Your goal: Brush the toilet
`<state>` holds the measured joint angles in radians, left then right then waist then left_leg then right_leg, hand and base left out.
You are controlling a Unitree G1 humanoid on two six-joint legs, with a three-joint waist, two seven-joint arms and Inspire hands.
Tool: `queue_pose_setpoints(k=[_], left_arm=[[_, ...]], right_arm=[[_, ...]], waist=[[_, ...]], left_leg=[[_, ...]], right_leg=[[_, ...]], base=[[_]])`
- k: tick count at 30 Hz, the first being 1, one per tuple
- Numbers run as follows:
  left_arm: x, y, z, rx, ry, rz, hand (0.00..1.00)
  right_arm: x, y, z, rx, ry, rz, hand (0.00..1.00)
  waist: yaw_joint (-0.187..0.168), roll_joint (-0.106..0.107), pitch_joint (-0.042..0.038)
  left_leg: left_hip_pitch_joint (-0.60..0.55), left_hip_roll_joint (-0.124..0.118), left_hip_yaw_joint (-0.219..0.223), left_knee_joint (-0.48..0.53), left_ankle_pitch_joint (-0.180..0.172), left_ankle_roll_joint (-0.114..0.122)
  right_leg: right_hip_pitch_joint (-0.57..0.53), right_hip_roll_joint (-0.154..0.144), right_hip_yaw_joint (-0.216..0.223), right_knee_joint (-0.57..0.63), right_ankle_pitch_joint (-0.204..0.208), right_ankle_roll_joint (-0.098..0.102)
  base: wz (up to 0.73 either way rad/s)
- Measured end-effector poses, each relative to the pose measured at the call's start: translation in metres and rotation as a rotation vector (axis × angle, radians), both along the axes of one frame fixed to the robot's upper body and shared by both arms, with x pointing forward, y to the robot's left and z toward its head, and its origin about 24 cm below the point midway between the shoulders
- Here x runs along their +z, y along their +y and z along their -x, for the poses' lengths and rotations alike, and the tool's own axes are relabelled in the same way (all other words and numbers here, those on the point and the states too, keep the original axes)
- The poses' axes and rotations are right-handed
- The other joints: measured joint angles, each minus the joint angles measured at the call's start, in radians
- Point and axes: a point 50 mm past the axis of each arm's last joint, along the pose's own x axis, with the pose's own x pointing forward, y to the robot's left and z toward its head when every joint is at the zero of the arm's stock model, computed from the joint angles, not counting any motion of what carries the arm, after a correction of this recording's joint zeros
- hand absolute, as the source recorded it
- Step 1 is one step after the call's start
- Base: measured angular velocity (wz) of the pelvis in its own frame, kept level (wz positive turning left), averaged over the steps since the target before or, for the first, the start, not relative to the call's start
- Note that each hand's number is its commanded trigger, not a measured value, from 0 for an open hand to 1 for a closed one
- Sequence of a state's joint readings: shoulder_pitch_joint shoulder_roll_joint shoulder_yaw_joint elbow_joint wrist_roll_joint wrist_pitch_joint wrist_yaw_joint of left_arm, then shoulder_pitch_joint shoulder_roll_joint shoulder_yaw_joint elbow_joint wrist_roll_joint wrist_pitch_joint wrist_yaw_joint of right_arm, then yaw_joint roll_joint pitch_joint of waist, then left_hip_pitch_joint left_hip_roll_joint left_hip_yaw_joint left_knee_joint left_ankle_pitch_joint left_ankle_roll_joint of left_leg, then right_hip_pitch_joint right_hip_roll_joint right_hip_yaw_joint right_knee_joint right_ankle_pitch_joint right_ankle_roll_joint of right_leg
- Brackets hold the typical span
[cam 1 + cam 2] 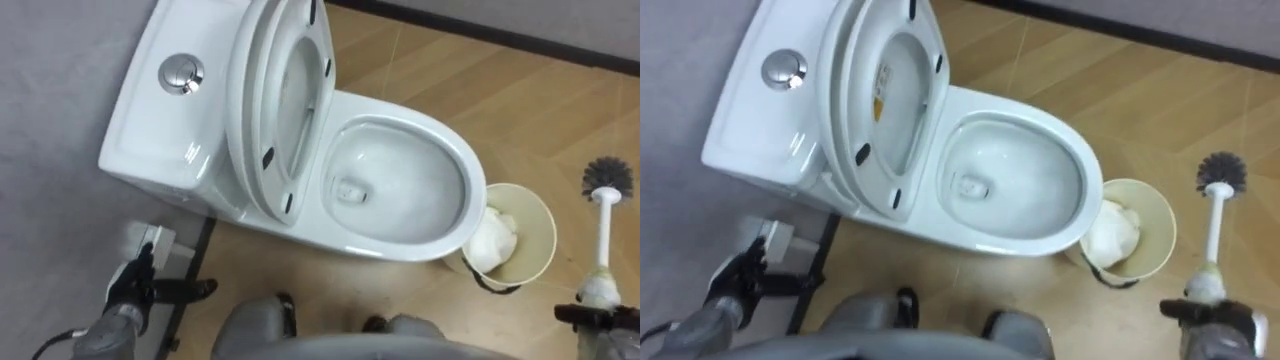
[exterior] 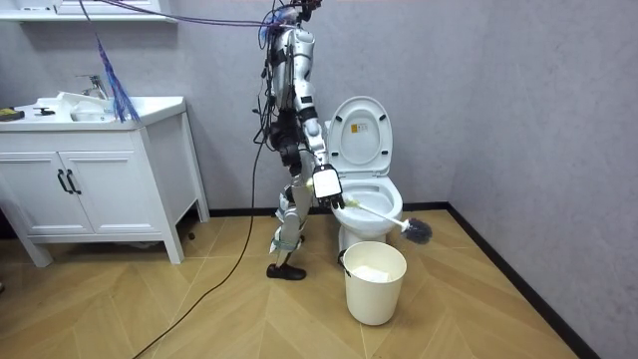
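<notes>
The robot stands facing the toilet (image 1: 345, 100), with the open bowl at 12 o'clock in the eye views.

- **Seat and lid** (image 1: 285, 100): both raised, leaning back toward the tank (image 1: 150, 120) at 10 o'clock. The round flush button (image 1: 182, 73) sits on top of the tank.
- **Brush** (image 1: 603, 230): located at 3 o'clock, outside the bowl and above the wood floor. The dark bristle head (image 1: 607, 178) points away from the robot.
- **Right hand** (image 1: 600, 318): at 4 o'clock, clenched round the lower end of the brush handle.
- **Bin** (image 1: 535, 250): on the floor, just beside the front of the bowl, between toilet and brush. It contains crumpled white paper (image 1: 495, 240).
- **Left hand** (image 1: 130, 285): low at 8 o'clock, beside the tank. Finger state cannot be determined.
</notes>
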<state>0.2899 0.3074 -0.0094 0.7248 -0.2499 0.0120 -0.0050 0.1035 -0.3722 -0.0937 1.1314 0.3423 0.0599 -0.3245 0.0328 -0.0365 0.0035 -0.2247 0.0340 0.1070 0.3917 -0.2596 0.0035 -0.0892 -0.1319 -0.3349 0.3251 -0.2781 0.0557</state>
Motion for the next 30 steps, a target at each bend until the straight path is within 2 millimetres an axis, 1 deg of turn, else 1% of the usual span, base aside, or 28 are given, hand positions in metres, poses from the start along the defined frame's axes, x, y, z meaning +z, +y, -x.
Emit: queue_pose_setpoints(k=[1, 2, 3, 6, 9, 11, 13, 14, 16, 18, 19, 20, 22, 24, 25, 26, 28, 29, 30], left_arm=[[0.000, 0.001, 0.003, 0.008, 0.004, -0.001, 0.00], [-0.001, 0.002, 0.009, 0.013, 0.021, -0.003, 0.00], [-0.002, 0.001, 0.014, 0.023, 0.032, -0.001, 0.00], [-0.004, 0.002, 0.024, 0.046, 0.052, -0.017, 0.00], [-0.004, 0.003, 0.028, 0.057, 0.053, -0.036, 0.00], [-0.003, 0.002, 0.030, 0.066, 0.050, -0.056, 0.00], [-0.001, 0.001, 0.029, 0.077, 0.033, -0.083, 0.00], [0.001, 0.000, 0.029, 0.077, 0.022, -0.100, 0.00], [0.003, -0.001, 0.025, 0.070, 0.007, -0.123, 0.00], [0.014, 0.000, 0.012, 0.074, -0.070, -0.179, 0.00], [0.018, 0.000, 0.009, 0.074, -0.092, -0.200, 0.00], [0.023, 0.000, 0.004, 0.084, -0.133, -0.231, 0.00], [0.031, -0.001, -0.002, 0.104, -0.185, -0.276, 0.00], [0.042, -0.003, -0.010, 0.103, -0.249, -0.333, 0.00], [0.046, -0.003, -0.013, 0.094, -0.264, -0.355, 0.00], [0.052, -0.004, -0.019, 0.068, -0.293, -0.404, 0.00], [0.063, -0.006, -0.028, 0.018, -0.340, -0.479, 0.00], [0.072, -0.008, -0.034, 0.000, -0.384, -0.521, 0.00], [0.081, -0.010, -0.041, -0.007, -0.439, -0.552, 0.00]], right_arm=[[-0.001, 0.002, 0.001, 0.004, -0.002, -0.005, 1.00], [-0.002, 0.006, 0.004, 0.008, -0.004, -0.015, 1.00], [-0.003, 0.008, 0.004, 0.014, -0.008, -0.019, 1.00], [-0.004, 0.013, 0.001, 0.058, -0.011, -0.017, 1.00], [-0.003, 0.017, -0.008, 0.122, -0.021, -0.006, 1.00], [-0.002, 0.020, -0.014, 0.184, -0.019, 0.010, 1.00], [-0.002, 0.023, -0.018, 0.258, 0.000, 0.031, 1.00], [-0.002, 0.024, -0.020, 0.306, 0.018, 0.042, 1.00], [-0.002, 0.027, -0.023, 0.362, 0.037, 0.053, 1.00], [-0.003, 0.031, -0.027, 0.439, 0.059, 0.063, 1.00], [-0.003, 0.032, -0.028, 0.464, 0.064, 0.069, 1.00], [-0.004, 0.034, -0.029, 0.499, 0.068, 0.074, 1.00], [-0.005, 0.040, -0.031, 0.538, 0.072, 0.072, 1.00], [-0.010, 0.050, -0.029, 0.573, 0.064, 0.047, 1.00], [-0.012, 0.053, -0.028, 0.585, 0.069, 0.039, 1.00], [-0.015, 0.059, -0.028, 0.620, 0.085, 0.026, 1.00], [-0.019, 0.066, -0.028, 0.663, 0.099, 0.007, 1.00], [-0.022, 0.070, -0.024, 0.677, 0.112, -0.009, 1.00], [-0.024, 0.072, -0.020, 0.681, 0.127, -0.028, 1.00]], waist=[[0.001, -0.002, 0.0009], [-0.001, -0.005, 0.0016], [0.002, -0.010, 0.0014], [0.006, -0.016, 0.0003], [0.007, -0.025, 0.0010], [0.007, -0.026, -0.0022], [0.006, -0.028, -0.0021], [0.012, -0.029, -0.0025], [0.019, -0.029, -0.0023], [0.036, -0.033, -0.0008], [0.041, -0.034, -0.0003], [0.056, -0.034, 0.0004], [0.062, -0.035, -0.0001], [0.082, -0.040, 0.0017], [0.083, -0.044, 0.0031], [0.090, -0.053, 0.0012], [0.100, -0.059, 0.0035], [0.103, -0.066, -0.0007], [0.112, -0.071, -0.0037]], left_leg=[[0.011, -0.002, 0.000, -0.006, 0.000, 0.000], [0.035, -0.006, -0.001, -0.021, 0.001, -0.002], [0.058, -0.009, -0.001, -0.034, 0.002, -0.002], [0.110, -0.013, 0.000, -0.060, 0.002, -0.003], [0.152, -0.016, 0.001, -0.077, 0.002, -0.003], [0.167, -0.016, 0.002, -0.081, 0.002, -0.003], [0.174, -0.017, -0.003, -0.081, 0.002, -0.003], [0.180, -0.019, -0.006, -0.082, 0.002, -0.003], [0.185, -0.023, -0.020, -0.079, 0.002, -0.002], [0.183, -0.024, -0.031, -0.076, 0.002, -0.002], [0.183, -0.025, -0.034, -0.077, 0.003, -0.002], [0.183, -0.029, -0.046, -0.077, 0.004, -0.002], [0.184, -0.033, -0.063, -0.077, 0.006, 0.000], [0.182, -0.034, -0.086, -0.070, 0.006, 0.000], [0.180, -0.035, -0.091, -0.069, 0.006, -0.001], [0.173, -0.038, -0.105, -0.071, 0.008, -0.004], [0.160, -0.042, -0.126, -0.069, 0.014, -0.008], [0.152, -0.046, -0.142, -0.068, 0.018, -0.009], [0.149, -0.048, -0.150, -0.066, 0.022, -0.011]], right_leg=[[0.010, 0.000, -0.001, -0.005, 0.000, 0.001], [0.030, -0.001, -0.008, -0.022, 0.004, 0.005], [0.052, -0.001, -0.013, -0.037, 0.007, 0.006], [0.096, -0.004, -0.016, -0.054, 0.011, 0.011], [0.143, -0.001, -0.023, -0.078, 0.017, 0.017], [0.163, 0.001, -0.028, -0.091, 0.023, 0.017], [0.175, 0.000, -0.048, -0.093, 0.025, 0.019], [0.186, 0.000, -0.052, -0.100, 0.026, 0.020], [0.203, 0.000, -0.068, -0.107, 0.028, 0.022], [0.212, 0.000, -0.080, -0.107, 0.028, 0.022], [0.216, 0.000, -0.081, -0.107, 0.028, 0.022], [0.224, -0.001, -0.091, -0.107, 0.028, 0.022], [0.237, -0.002, -0.108, -0.108, 0.028, 0.022], [0.246, 0.000, -0.123, -0.112, 0.028, 0.022], [0.247, 0.001, -0.135, -0.116, 0.028, 0.022], [0.247, 0.004, -0.138, -0.122, 0.028, 0.022], [0.247, 0.008, -0.147, -0.126, 0.028, 0.022], [0.250, 0.010, -0.161, -0.130, 0.028, 0.022], [0.254, 0.012, -0.164, -0.141, 0.028, 0.022]], base=[[0.00], [0.00], [0.00], [-0.06], [0.01], [0.03], [0.09], [0.12], [0.18], [0.18], [0.17], [0.28], [0.31], [0.26], [0.32], [0.33], [0.35], [0.39], [0.33]])
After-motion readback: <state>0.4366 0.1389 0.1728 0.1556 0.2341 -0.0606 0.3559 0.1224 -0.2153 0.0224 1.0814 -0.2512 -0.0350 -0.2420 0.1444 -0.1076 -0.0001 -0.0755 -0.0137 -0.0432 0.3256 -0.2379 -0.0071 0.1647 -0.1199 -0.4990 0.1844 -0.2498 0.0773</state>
